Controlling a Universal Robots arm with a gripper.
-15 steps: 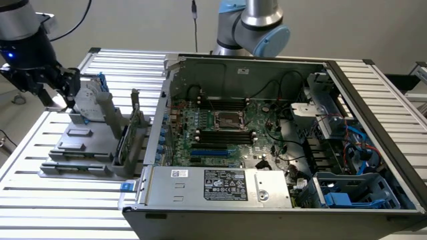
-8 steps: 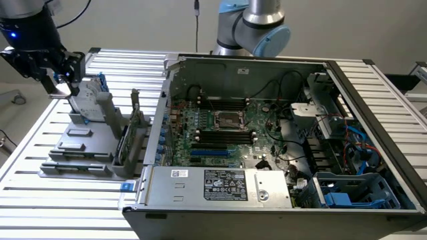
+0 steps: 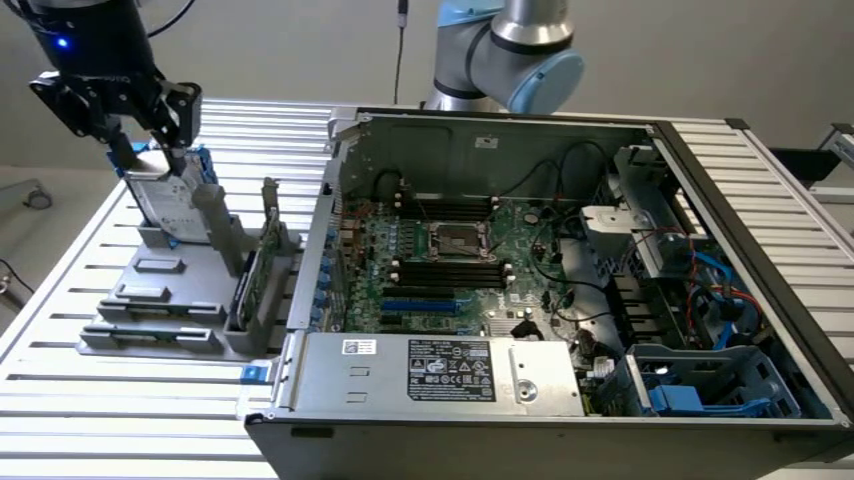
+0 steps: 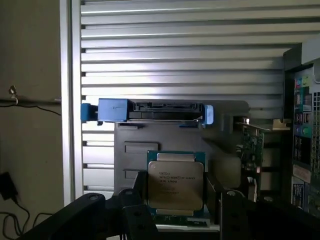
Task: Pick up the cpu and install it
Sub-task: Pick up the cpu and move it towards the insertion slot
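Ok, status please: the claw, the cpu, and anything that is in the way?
Claw shut on the cpu. Chip lies flat, held above the gray tray. Upright hard drive close beside the claw.

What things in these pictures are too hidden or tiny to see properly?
- Writing on the cpu: too small to read, wrist view.
- One edge of the cpu: wrist view, covered by the dark tool.
- Top of the hard drive: exterior view, tool in front.
- Inside of the socket: exterior view, too small.
- Front corners of the computer case: cut off by the exterior view's bottom edge.
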